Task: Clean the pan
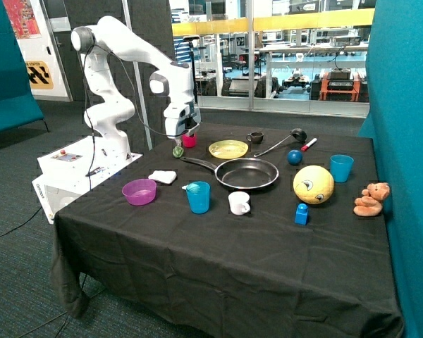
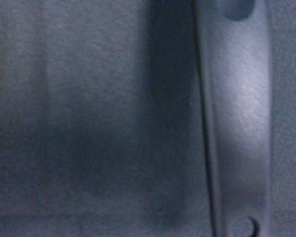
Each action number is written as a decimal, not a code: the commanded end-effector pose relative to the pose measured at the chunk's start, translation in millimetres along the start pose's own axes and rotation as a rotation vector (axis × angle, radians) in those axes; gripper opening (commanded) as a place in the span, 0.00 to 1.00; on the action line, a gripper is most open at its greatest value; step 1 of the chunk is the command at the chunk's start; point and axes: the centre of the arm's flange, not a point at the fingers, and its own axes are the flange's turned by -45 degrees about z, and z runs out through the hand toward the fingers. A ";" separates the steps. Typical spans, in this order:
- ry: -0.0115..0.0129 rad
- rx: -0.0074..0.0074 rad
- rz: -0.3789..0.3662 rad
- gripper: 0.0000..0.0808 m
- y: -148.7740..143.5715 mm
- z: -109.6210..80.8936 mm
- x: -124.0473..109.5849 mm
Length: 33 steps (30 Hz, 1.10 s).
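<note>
Holding: tool [image 1: 178,149] grips a small green scrubber just above the pan handle's end.
Pan [image 1: 247,173]: mid-table, beside yellow plate [image 1: 228,148].
Risk: pressing the handle could tip the pan.

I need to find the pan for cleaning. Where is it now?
In the outside view, the pan lies mid-table, between the yellow plate and the white cup, its handle toward the gripper.

Black-draped table [image 1: 162,246] bears pan [image 1: 247,173], cups, ball.
</note>
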 end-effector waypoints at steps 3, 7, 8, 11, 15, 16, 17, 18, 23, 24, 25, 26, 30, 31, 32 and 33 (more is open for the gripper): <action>0.0003 0.0002 0.016 0.65 20.6 20.4 -11.5; 0.0003 0.0002 0.021 0.65 27.4 26.0 -15.3; 0.0003 0.0002 0.022 0.65 29.2 27.4 -16.5; 0.0003 0.0002 0.020 0.65 34.1 31.0 -19.2; 0.0003 0.0002 0.023 0.67 39.9 35.8 -21.0; 0.0003 0.0002 0.023 0.67 41.1 36.9 -21.3; 0.0003 0.0002 0.023 0.68 42.8 38.0 -21.7; 0.0003 0.0002 0.022 0.68 43.9 38.7 -21.9; 0.0003 0.0002 0.021 0.76 47.1 38.7 -21.5; 0.0003 0.0002 0.019 0.77 47.2 38.5 -21.2; 0.0003 0.0002 0.010 0.81 46.9 38.2 -20.2; 0.0003 0.0002 0.006 0.83 46.5 38.0 -19.4; 0.0003 0.0002 -0.010 0.92 43.4 38.5 -16.8; 0.0003 0.0002 -0.019 0.93 42.6 39.1 -16.5; 0.0003 0.0002 -0.024 0.93 41.8 39.9 -16.3; 0.0003 0.0002 -0.033 0.94 41.3 40.5 -16.1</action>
